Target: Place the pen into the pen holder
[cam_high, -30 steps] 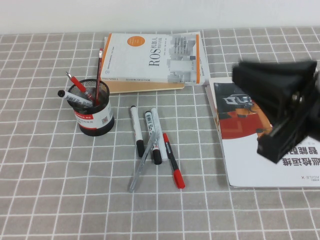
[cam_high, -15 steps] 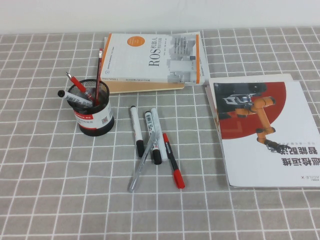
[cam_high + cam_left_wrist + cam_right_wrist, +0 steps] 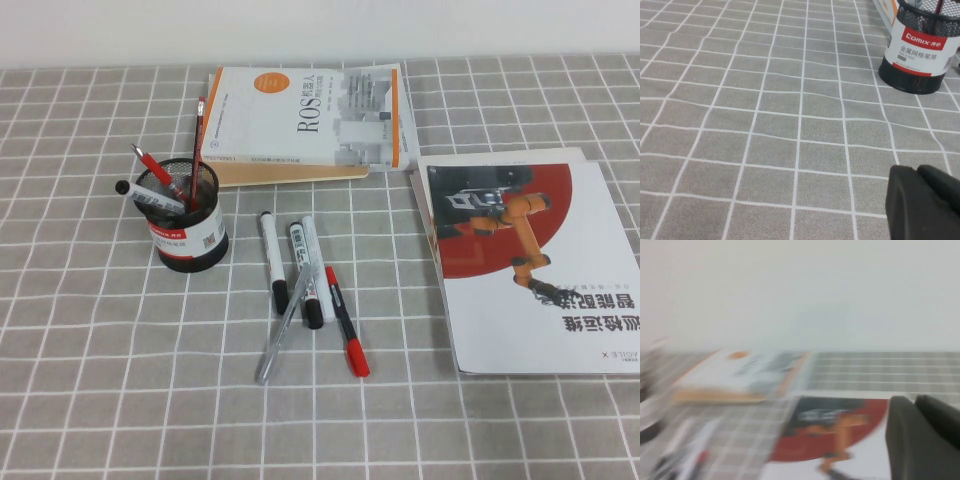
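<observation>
The pen holder (image 3: 190, 228), a black mesh cup with a red-and-white label, stands at the left of the table. The pen (image 3: 198, 135), a long thin dark-red stick, stands upright in it, leaning on the rim, beside a short red pen and a black marker. Neither arm shows in the high view. In the left wrist view my left gripper (image 3: 925, 200) hangs shut and empty over bare cloth, well short of the holder (image 3: 920, 47). In the blurred right wrist view my right gripper (image 3: 925, 435) is shut and empty, short of the magazine (image 3: 840, 440).
Several markers and a grey pen (image 3: 285, 325) lie in a loose heap at mid-table, among them a red-capped marker (image 3: 346, 320). A ROS book (image 3: 310, 115) lies at the back. A red-and-white magazine (image 3: 525, 260) lies at the right.
One second ago my right arm was over the magazine at the right of the high view; it has since pulled back out of that view. Nothing on the table moved.
</observation>
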`<action>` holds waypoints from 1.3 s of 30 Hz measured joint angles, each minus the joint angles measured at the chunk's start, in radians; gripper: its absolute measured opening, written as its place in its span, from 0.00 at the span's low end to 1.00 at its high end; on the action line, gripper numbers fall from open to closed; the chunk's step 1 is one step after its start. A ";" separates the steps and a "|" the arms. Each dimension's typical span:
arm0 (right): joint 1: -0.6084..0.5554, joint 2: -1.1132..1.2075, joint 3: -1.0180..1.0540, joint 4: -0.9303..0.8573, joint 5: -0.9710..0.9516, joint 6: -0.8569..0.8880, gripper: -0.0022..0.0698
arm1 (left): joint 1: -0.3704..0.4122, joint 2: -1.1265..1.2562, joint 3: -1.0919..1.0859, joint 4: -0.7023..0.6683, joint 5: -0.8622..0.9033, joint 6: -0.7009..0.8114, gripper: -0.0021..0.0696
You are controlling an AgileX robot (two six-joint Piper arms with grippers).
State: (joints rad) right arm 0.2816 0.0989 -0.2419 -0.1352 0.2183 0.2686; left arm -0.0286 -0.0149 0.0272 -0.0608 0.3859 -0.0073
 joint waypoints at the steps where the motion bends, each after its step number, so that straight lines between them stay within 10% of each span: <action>1: -0.050 -0.010 0.028 0.017 -0.026 0.000 0.01 | 0.000 0.000 0.000 0.000 0.000 0.000 0.02; 8: -0.222 -0.023 0.131 0.079 -0.103 0.000 0.01 | 0.000 0.000 0.000 0.000 0.000 0.000 0.02; 39: -0.228 -0.106 0.268 0.154 0.173 -0.003 0.01 | 0.000 0.000 0.000 0.000 0.000 0.000 0.02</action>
State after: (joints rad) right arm 0.0541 -0.0073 0.0266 0.0192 0.3911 0.2652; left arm -0.0286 -0.0149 0.0272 -0.0608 0.3859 -0.0073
